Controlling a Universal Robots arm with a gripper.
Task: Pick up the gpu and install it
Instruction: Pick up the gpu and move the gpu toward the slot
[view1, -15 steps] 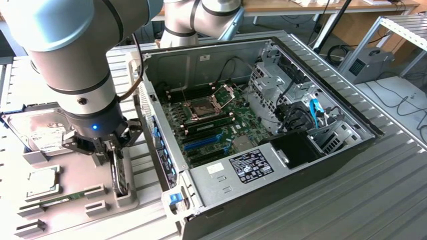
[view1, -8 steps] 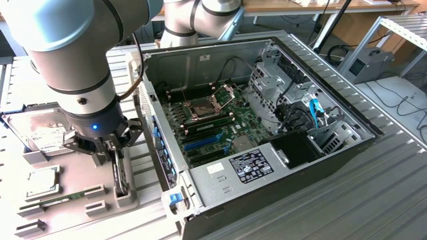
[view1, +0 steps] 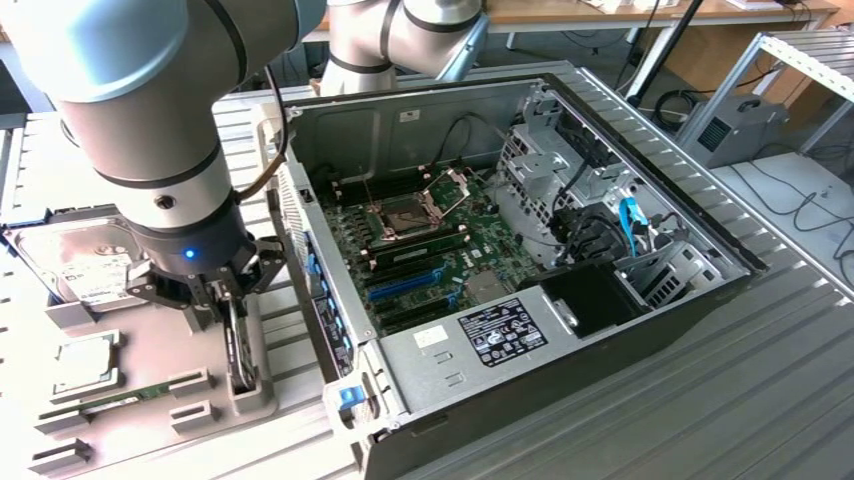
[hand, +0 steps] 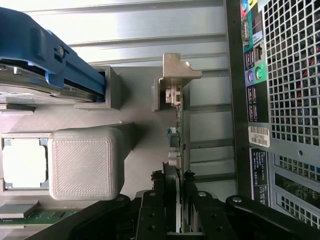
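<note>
The gpu (view1: 242, 350) stands on edge in a slot of the grey parts tray (view1: 262, 398), just at the exterior view's left of the open computer case (view1: 627, 300). In the wrist view the gpu (hand: 179, 127) shows edge-on, its silvery bracket (hand: 175, 72) at the far end. My gripper (view1: 224, 312) hangs straight down over the card. Its black fingers (hand: 154, 197) press against both faces of the card, so the gripper (hand: 174, 194) is shut on it. The card still sits in its holder. A blue slot (view1: 407, 282) lies on the case's motherboard.
On the tray lie the silver hard drive (view1: 83, 268) in its blue caddy (hand: 47, 55), a processor (view1: 83, 362) and a green memory stick (view1: 127, 398). The case's rear panel (hand: 290, 75) stands close beside the card. Cables and drive cages (view1: 601, 230) crowd the case's far side.
</note>
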